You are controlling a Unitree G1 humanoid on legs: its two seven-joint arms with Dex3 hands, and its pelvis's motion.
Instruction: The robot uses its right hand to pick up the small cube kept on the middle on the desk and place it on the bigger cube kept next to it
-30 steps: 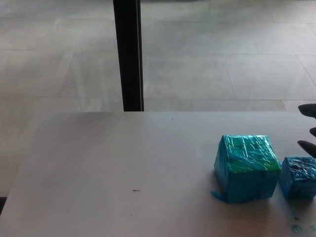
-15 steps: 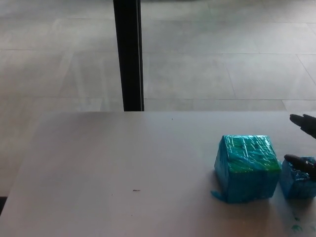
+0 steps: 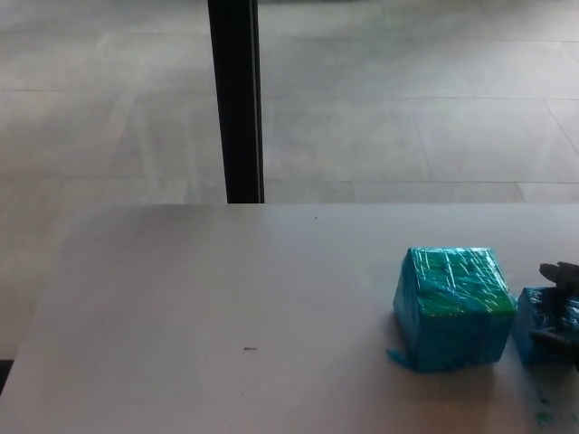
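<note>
Grey floor tiles (image 3: 407, 117) stretch across the background, with a black upright post (image 3: 235, 99) rising just behind the far edge of the pale counter (image 3: 208, 307). On the counter's right part sits the bigger cube (image 3: 450, 307), wrapped in shiny blue-green film, a scrap of the film sticking out at its lower left corner. Just beside it on the right, at the picture's edge, lies the small cube (image 3: 536, 324) in the same blue wrapping, still down on the counter and partly cut off by the frame. The right robot hand (image 3: 563, 306) reaches in from the right edge, its black fingers (image 3: 558, 272) lying over the small cube's top and front, touching it. Whether they are clamped on the cube or only resting there cannot be told.
</note>
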